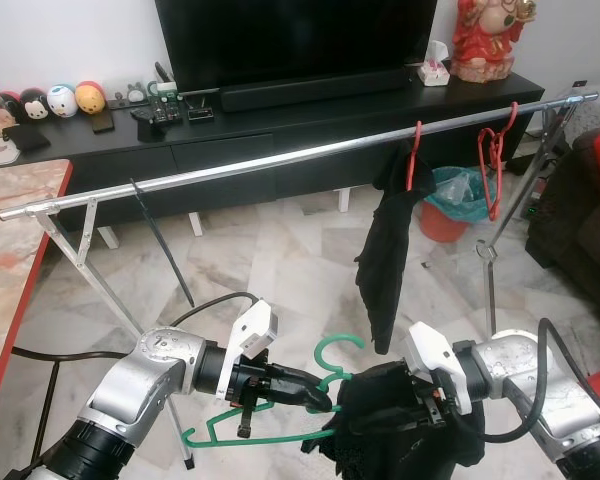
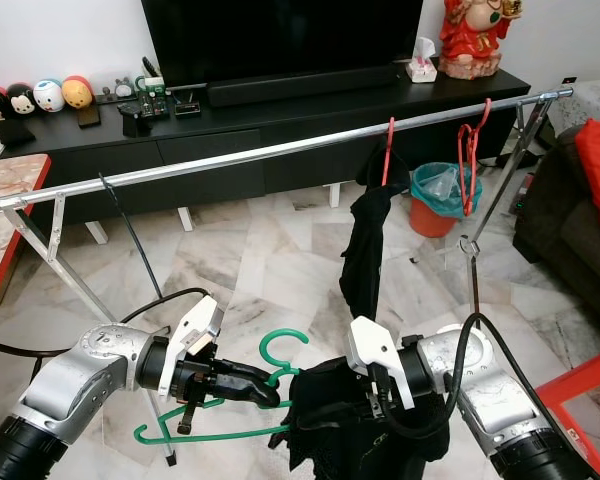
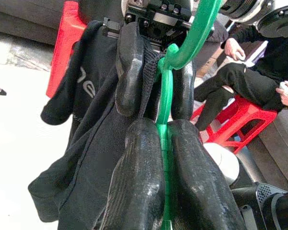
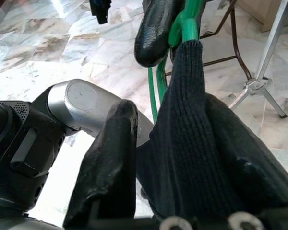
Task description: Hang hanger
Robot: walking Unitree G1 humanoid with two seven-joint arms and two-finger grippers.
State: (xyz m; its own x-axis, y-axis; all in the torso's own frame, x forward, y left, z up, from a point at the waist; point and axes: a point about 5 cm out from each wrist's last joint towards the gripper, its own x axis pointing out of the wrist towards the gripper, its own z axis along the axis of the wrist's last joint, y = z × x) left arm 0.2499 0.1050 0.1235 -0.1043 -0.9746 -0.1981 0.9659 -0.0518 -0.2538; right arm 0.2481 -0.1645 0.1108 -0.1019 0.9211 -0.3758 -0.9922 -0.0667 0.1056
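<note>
— Setting? 
— Living room, pale marble floor (image 1: pixel 270 250); long steel clothes rail (image 1: pixel 280 160) slanting across, black TV console (image 1: pixel 280 115) and dark screen (image 1: pixel 295 40) behind.

— Left gripper (image 1: pixel 325 397)? 
— Clenched on the neck of the green hanger (image 1: pixel 280 415), fingers (image 3: pixel 149 177) pressed either side of the stem just below the hook, as seen from the left wrist.

— Right gripper (image 4: pixel 153 96)? 
— Buried in a black garment (image 1: pixel 410 420) draped on that hanger; knit cloth between the two open fingers (image 4: pixel 110 158).

— Position of the hanger? 
— Low, in front of the robot, between both wrists, well below the rail; hook curling upward, far shoulder bare and pointing towards the robot's left.

— In the way? 
— Another black garment (image 1: pixel 385 250) on a red hanger (image 1: pixel 413 150) directly above the grippers; an empty red hanger (image 1: pixel 495 160) further right on the rail. Teal-lined red bin (image 1: pixel 455 205) beyond. Red figurine (image 1: pixel 492 35), tissue box (image 1: pixel 433 68) and small round toys (image 1: pixel 60 100) on the console.

— Arms? 
— Both silver forearms bent inward, wrists nearly meeting at waist height.
</note>
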